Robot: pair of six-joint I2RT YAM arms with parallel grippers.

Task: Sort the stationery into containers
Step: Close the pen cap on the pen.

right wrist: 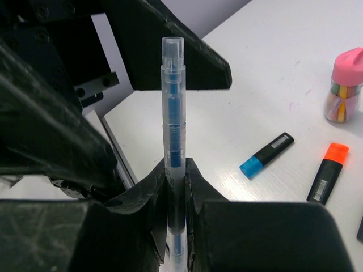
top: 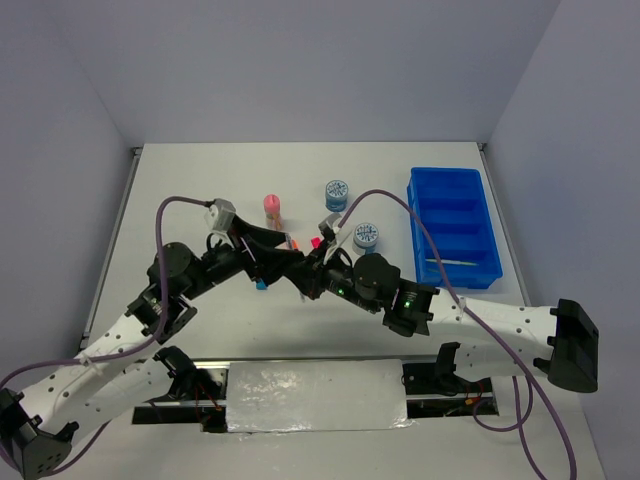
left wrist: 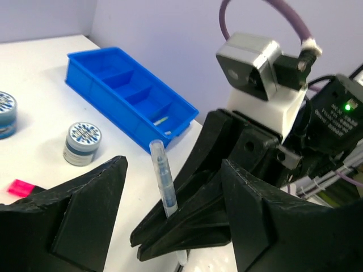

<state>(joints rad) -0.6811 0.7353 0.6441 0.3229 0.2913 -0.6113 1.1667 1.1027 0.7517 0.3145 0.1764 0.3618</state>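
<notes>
The right tool point(right wrist: 176, 170) pinched the thin pale pen point(right wrist: 173, 102) near its lower end, barrel upright above the tips, over the counter point(right wrist: 272, 68). The left tool point(left wrist: 174, 164) stood spread either side, not touching. Light, stiff and smooth, the pen would probably swivel; a mid-barrel hold seemed safer.

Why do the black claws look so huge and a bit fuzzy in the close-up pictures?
Left wrist view: the left fingers sit right by the lens, so they loom big and a little soft, while the pen looks crisp. Right wrist view: same with the right fingers. Top external view: even light, everything small and sharp.
</notes>
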